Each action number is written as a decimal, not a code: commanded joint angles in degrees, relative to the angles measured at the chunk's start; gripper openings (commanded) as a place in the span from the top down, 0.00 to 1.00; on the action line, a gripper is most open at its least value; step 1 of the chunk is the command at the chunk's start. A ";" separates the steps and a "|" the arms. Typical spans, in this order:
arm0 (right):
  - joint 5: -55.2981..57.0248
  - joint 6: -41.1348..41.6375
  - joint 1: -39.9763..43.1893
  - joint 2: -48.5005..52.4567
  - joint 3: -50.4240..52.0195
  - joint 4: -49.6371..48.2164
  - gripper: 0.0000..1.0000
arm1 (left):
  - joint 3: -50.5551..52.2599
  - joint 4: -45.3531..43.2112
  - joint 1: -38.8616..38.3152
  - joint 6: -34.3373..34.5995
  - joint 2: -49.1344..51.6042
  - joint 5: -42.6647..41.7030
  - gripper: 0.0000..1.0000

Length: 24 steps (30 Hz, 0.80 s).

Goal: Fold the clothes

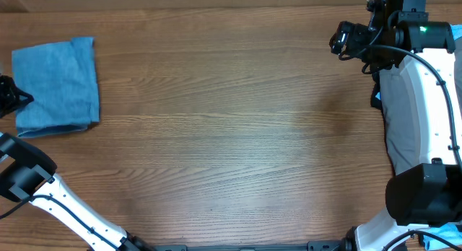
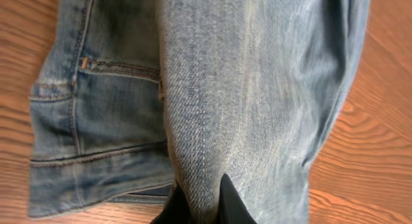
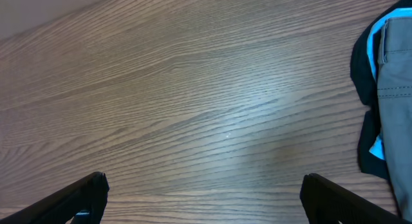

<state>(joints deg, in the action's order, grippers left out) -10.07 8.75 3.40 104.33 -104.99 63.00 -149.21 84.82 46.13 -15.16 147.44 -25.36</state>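
Overhead faces down; wrist views hug the table (image 1: pixel 231 135).

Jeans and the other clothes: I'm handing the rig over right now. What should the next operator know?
Left gripper: shut on the jeans, at the table's left edge.
Right gripper: open, empty, above the table's far right.
Grey trousers, black garment and pale-blue garment lie heaped at the right edge.
Done: jeans look folded into a compact rectangle.
Left: release the jeans, then fold the heap, which seems untouched.
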 commanded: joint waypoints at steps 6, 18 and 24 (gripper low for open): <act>0.17 -0.15 0.15 -0.07 -0.09 -0.31 0.00 | 1.84 -1.42 -0.70 10.38 -0.55 17.51 0.81; 0.15 -0.15 0.15 -0.07 -0.09 -0.31 0.00 | 1.51 -1.42 -0.52 6.51 -0.52 -9.40 0.66; 0.17 -0.15 0.15 -0.07 -0.09 -0.31 0.00 | 15.47 -8.28 -0.52 2.99 -0.52 -12.61 0.75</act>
<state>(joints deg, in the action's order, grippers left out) -10.09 8.78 3.38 104.33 -104.99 62.98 -140.90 78.48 45.45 -7.90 147.24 -32.10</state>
